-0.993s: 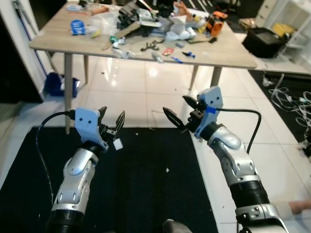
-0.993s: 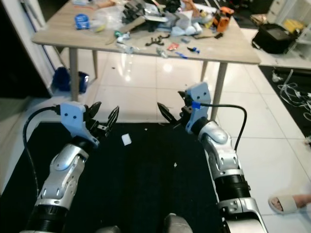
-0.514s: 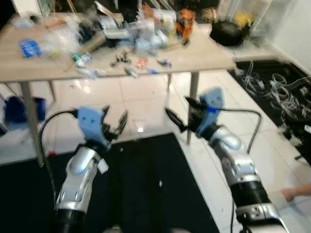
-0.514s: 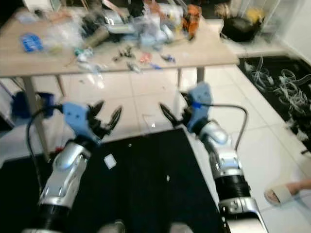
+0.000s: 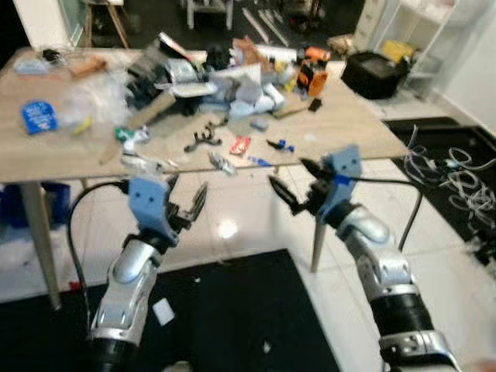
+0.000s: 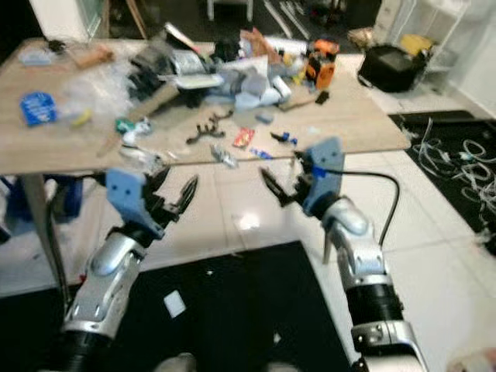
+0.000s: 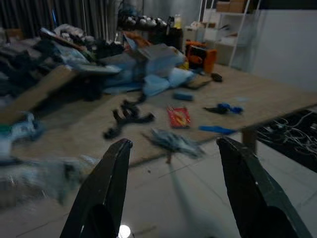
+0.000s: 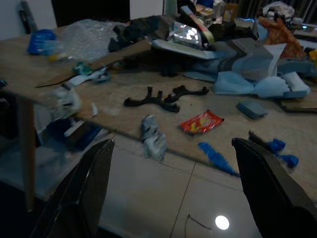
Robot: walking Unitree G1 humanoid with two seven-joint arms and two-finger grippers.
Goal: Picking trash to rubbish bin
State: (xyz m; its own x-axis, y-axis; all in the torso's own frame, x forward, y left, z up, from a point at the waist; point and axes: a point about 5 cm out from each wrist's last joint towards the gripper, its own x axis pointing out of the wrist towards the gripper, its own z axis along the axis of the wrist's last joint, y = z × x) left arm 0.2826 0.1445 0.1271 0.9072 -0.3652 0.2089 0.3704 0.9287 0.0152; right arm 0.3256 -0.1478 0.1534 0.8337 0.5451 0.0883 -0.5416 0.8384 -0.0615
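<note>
A wooden table (image 5: 353, 132) stands before me, strewn with litter. Near its front edge lie a red wrapper (image 5: 239, 145), a crumpled silver wrapper (image 5: 220, 161), small blue pieces (image 5: 280, 145) and a black plastic part (image 5: 203, 140). Further back are a blue packet (image 5: 36, 116), clear plastic (image 5: 101, 101) and an orange tool (image 5: 311, 76). My left gripper (image 5: 187, 191) is raised in front of the table edge, open and empty. My right gripper (image 5: 288, 174) is beside it, open and empty, level with the table edge. The right wrist view faces the red wrapper (image 8: 202, 121) and silver wrapper (image 8: 152, 136).
A black mat (image 5: 232, 310) covers the floor below my arms, with a white paper scrap (image 5: 163, 311) on it. A table leg (image 5: 316, 244) stands by my right arm. A black bag (image 5: 372, 74), white shelves (image 5: 434, 31) and loose cables (image 5: 457, 167) lie to the right.
The camera has swung up and closer to the table, so the tabletop now sits just beyond both grippers. Both grippers stay raised and open.
</note>
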